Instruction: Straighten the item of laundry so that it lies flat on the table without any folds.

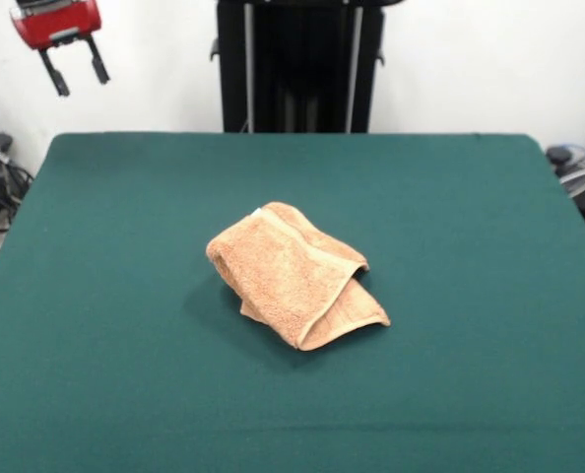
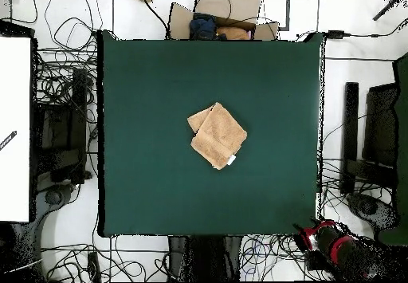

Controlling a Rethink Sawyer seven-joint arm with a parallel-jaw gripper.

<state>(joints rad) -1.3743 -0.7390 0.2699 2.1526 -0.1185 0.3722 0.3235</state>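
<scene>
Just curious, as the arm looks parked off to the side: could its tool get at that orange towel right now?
Probably yes: the towel lies alone mid-table, nothing over or beside it. The tool, open, hangs beyond the table's corner.

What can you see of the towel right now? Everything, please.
The towel is peach-orange terry, folded over itself into a rumpled, roughly diamond-shaped bundle, not flat. A pale woven border band runs along the top layer's edge; a lower layer pokes out beneath at one corner. The overhead view shows a small white tag at one corner. It lies near the middle of the green table, touching nothing else. The gripper hangs open, well off to the side and clear of it.
</scene>
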